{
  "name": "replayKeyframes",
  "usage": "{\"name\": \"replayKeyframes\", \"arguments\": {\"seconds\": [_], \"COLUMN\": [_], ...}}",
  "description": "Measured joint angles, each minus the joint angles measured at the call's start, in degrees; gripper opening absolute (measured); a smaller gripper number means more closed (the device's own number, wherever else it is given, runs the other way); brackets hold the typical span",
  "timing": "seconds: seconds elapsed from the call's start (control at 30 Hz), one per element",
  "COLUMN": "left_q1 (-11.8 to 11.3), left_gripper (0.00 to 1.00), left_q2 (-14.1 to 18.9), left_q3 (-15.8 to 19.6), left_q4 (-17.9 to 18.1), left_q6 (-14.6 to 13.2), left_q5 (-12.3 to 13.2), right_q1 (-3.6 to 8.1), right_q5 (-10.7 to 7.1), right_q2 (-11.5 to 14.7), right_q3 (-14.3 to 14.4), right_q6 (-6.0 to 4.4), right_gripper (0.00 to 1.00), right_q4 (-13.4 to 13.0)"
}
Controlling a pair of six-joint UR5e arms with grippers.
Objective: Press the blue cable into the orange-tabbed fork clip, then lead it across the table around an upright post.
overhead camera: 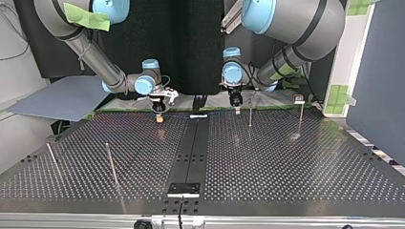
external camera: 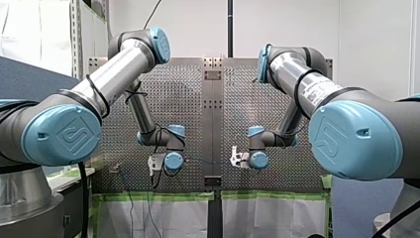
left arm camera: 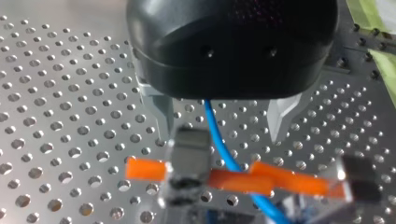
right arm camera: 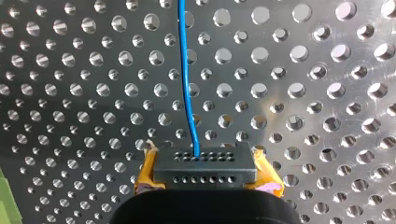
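- Table [overhead camera: 286,157]: perforated sheet metal, silvery, satin sheen; the hole rims catch the light.
- Blue cable [right arm camera: 186,84]: smooth jacket, plastic-looking, slight gloss.
- Fork clip [left arm camera: 189,156]: dark body, glossy. Its tabs [left arm camera: 243,181] are orange, smooth and plastic-looking.
- Left gripper [left arm camera: 219,135]: housing black, matt with a soft sheen. Its fingers [left arm camera: 282,114] are bare pale metal, dull.
- Right gripper [right arm camera: 204,150]: housing black, smooth. Its pads [right arm camera: 146,172] are yellow and rubbery-looking.
- Left arm [external camera: 116,74] and right arm [external camera: 307,87]: tubes of brushed silvery metal. The joint caps [external camera: 62,134] are pale blue, smooth, glossy, plastic-looking.
- Posts [overhead camera: 111,164]: thin, bright metal rods.
- Tape [overhead camera: 86,16]: green, matt, paper-like.
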State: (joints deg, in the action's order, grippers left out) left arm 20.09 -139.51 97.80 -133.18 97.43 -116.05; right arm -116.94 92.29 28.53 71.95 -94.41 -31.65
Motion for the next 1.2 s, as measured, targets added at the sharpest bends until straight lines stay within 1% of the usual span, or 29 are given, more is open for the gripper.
{"name": "replayKeyframes", "arguments": {"seconds": [0.03, 0.1, 0.13, 0.17, 0.2, 0.23, 0.27, 0.3, 0.33, 0.37, 0.4, 0.43, 0.53, 0.87, 1.07, 1.13, 1.2], "left_q1": [0.0, 0.0, 0.0, 0.0, 0.0, 0.0, 0.1, 0.1, 0.1, 0.2, 0.2, 0.2, 0.2, 0.0, 0.2, 0.3, 0.5], "left_gripper": [0.96, 0.96, 0.82, 0.73, 0.73, 0.56, 0.38, 0.38, 0.25, 0.07, 0.07, 0.0, 0.0, 0.0, 0.0, 0.0, 0.0], "left_q2": [0.0, 0.0, 0.1, 0.0, 0.1, 0.1, 0.0, 0.0, 0.0, 0.0, 0.0, 0.0, 0.0, 0.0, 0.0, 0.2, 0.6], "left_q3": [0.0, 0.0, 0.0, 0.0, 0.0, 0.0, 0.0, 0.0, 0.0, 0.0, 0.0, 0.0, 0.0, 0.0, 0.0, 0.0, 0.0], "left_q4": [0.0, 0.0, 0.0, 0.0, 0.0, -0.1, 0.0, 0.0, 0.0, 0.0, 0.0, -0.1, -0.3, -1.2, -1.2, -1.1, -1.1], "left_q6": [0.0, -0.1, -0.1, -0.1, -0.1, -0.2, -0.3, -0.6, -0.9, -1.2, -1.8, -2.1, -2.8, -3.5, -5.2, -6.1, -6.8], "left_q5": [-0.2, -0.4, -0.5, -0.6, -0.7, -0.9, -1.1, -1.4, -1.7, -2.0, -2.2, -2.3, -2.3, -2.0, -1.9, -1.4, -0.6], "right_q1": [0.0, 0.0, 0.0, 0.0, 0.0, 0.0, 0.0, 0.0, 0.0, 0.0, 0.0, 0.0, 0.0, 0.0, 0.0, 0.0, 0.01], "right_q5": [0.0, 0.0, 0.0, 0.0, 0.0, 0.0, 0.0, 0.0, 0.0, 0.0, 0.0, 0.0, 0.0, 0.0, 0.0, 0.05, 0.18], "right_q2": [0.0, 0.0, 0.0, 0.0, 0.0, 0.0, 0.0, 0.0, 0.0, 0.0, 0.0, 0.0, 0.0, 0.0, 0.0, 0.0, 0.2], "right_q3": [0.0, 0.0, 0.0, 0.0, 0.0, 0.0, 0.0, 0.0, 0.0, 0.0, 0.0, 0.0, 0.0, 0.0, 0.0, 0.0, -0.1], "right_q6": [0.0, 0.0, 0.0, 0.0, -0.01, 0.0, -0.01, 0.0, 0.0, 0.0, 0.0, 0.0, 0.0, 0.0, 0.04, 0.18, 0.68], "right_gripper": [0.0, 0.0, 0.0, 0.0, 0.0, 0.0, 0.0, 0.0, 0.0, 0.0, 0.0, 0.0, 0.0, 0.0, 0.0, 0.0, 0.0], "right_q4": [0.0, 0.0, 0.0, 0.0, 0.0, 0.0, 0.0, 0.0, 0.1, 0.1, 0.1, 0.1, 0.1, 0.1, 0.5, 0.9, 1.7]}}
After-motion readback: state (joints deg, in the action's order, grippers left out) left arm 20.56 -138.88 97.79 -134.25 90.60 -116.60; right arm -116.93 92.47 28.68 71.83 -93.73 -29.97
